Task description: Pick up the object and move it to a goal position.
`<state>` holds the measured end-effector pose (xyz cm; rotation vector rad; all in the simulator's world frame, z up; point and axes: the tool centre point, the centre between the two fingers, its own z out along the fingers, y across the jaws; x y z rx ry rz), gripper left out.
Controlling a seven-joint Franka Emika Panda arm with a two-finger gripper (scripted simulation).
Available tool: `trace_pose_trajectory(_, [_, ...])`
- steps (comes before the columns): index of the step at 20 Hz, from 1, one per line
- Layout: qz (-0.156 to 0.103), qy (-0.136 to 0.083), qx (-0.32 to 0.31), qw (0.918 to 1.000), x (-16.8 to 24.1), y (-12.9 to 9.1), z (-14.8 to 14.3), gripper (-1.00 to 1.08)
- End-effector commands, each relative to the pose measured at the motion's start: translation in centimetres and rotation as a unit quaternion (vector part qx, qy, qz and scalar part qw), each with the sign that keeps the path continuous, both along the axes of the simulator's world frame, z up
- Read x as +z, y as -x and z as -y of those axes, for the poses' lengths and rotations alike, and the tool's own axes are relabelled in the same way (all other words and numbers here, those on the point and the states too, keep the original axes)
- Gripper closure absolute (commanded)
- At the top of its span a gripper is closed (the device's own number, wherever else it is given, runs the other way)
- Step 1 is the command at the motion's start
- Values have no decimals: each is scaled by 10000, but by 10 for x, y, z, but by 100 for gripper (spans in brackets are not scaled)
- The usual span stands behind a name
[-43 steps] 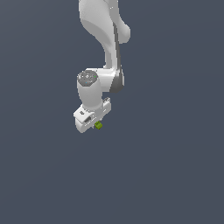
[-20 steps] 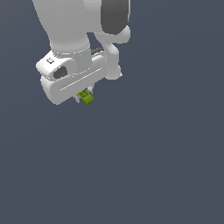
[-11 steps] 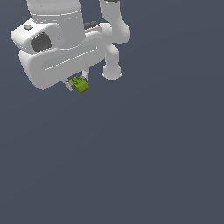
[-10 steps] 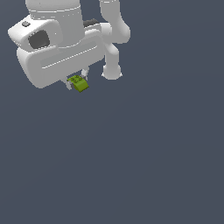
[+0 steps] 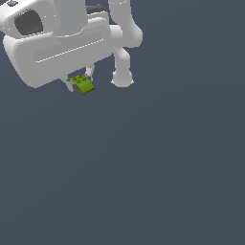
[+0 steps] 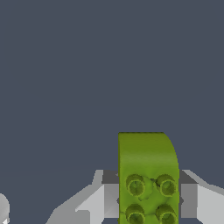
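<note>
Pinching the lime block (image 6: 148, 175), the jaws apparently cross its long axis.

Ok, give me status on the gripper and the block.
White gripper shut on the small lime-green studded block. Block held off the surface. Nothing else visible around it.

Hand (image 5: 79, 82) body cut by exterior view's top-left edge; block (image 6: 148, 177) cropped at wrist view's edge.

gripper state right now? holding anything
Gripper: closed on the lime-green block, a finger on either side of it in the wrist view.
</note>
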<state>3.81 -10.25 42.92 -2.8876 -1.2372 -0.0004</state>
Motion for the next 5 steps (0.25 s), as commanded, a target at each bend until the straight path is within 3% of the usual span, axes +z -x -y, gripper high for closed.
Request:
trace_pose_trajectory(1, [-1, 0, 0, 10000, 2, -1, 0, 108])
trace_pose_trajectory(5, [-1, 0, 0, 10000, 2, -1, 0, 108])
